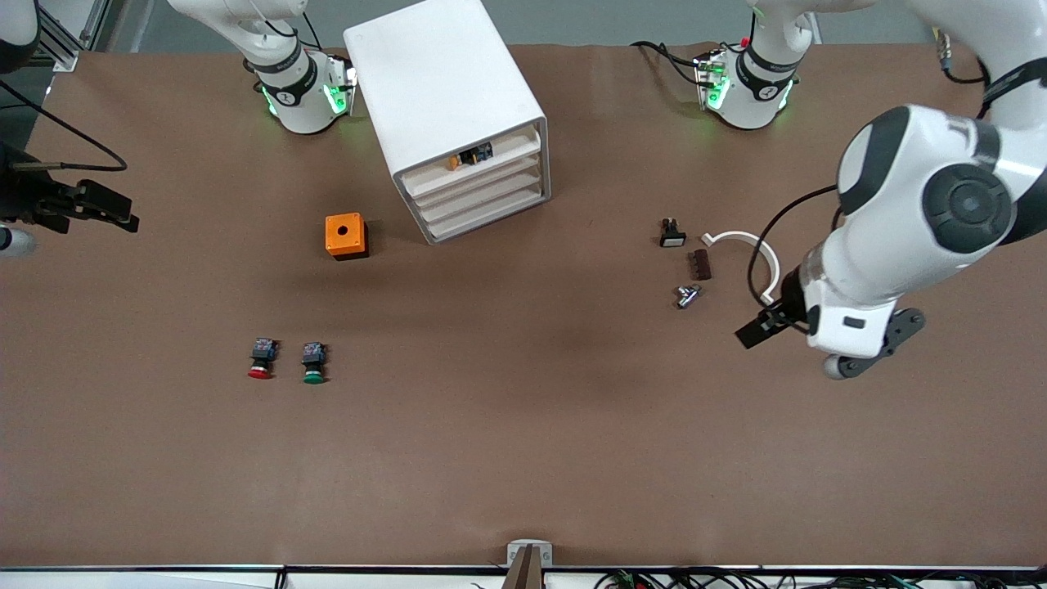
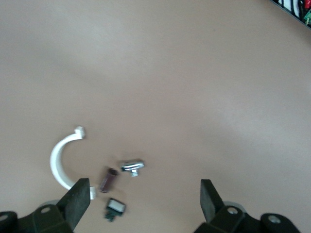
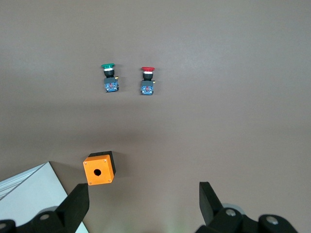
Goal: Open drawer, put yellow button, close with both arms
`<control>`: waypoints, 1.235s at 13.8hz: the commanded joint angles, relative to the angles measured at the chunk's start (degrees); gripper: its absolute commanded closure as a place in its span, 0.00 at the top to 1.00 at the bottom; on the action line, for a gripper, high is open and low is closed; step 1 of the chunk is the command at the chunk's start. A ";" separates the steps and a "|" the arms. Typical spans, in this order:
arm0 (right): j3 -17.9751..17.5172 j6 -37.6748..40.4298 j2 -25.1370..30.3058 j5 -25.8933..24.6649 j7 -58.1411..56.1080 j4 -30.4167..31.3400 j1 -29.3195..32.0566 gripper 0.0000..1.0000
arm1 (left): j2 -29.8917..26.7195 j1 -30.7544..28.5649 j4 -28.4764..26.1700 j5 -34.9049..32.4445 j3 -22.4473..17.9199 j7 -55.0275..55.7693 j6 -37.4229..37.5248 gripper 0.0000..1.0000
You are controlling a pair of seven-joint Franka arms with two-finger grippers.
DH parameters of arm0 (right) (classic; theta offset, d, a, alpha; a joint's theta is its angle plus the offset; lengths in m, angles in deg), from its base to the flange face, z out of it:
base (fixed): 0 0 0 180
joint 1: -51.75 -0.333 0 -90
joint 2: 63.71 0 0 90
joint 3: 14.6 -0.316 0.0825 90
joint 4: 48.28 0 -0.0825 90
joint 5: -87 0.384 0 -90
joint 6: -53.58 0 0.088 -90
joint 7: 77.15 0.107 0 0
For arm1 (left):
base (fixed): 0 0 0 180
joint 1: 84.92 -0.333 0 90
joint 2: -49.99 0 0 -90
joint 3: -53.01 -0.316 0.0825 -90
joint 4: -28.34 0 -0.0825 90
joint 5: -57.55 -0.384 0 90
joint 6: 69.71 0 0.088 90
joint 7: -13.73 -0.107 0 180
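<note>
The white cabinet (image 1: 442,90) stands between the two arm bases. Its top drawer (image 1: 507,149) has its front about level with the three lower drawers. The yellow button (image 1: 454,163) lies on its side in that drawer, near its front edge. My left gripper (image 1: 765,323) is open and empty, over the table at the left arm's end. It hangs over small parts in the left wrist view (image 2: 144,191). My right gripper (image 1: 114,211) is open and empty, at the right arm's end. It is over bare table near an orange box in the right wrist view (image 3: 143,194).
An orange box (image 1: 346,236) with a hole stands beside the cabinet. Red-capped (image 1: 261,360) and green-capped (image 1: 313,362) buttons lie nearer the camera. By the left gripper lie a white curved clip (image 1: 752,245), a brown block (image 1: 700,264), a metal piece (image 1: 687,295) and a small black switch (image 1: 671,234).
</note>
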 commanded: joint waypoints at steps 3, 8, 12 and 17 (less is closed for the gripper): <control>-0.06 -1.35 2.58 0.93 -0.41 2.30 0.59 1.00 | -8.24 -4.78 -1.71 -0.42 0.39 -13.80 6.20 1.00; -0.15 -2.66 3.71 0.93 -0.85 4.14 1.39 1.00 | -20.80 1.61 -11.00 3.27 -11.89 -29.54 9.65 1.00; -0.23 -3.90 5.04 0.93 -0.85 6.00 1.30 1.00 | -25.56 7.35 -16.03 3.36 -18.69 -36.77 9.65 1.00; -0.23 -4.25 5.04 0.93 -0.76 5.91 1.12 1.00 | -28.82 7.61 -18.94 3.36 -17.37 -37.30 9.21 1.00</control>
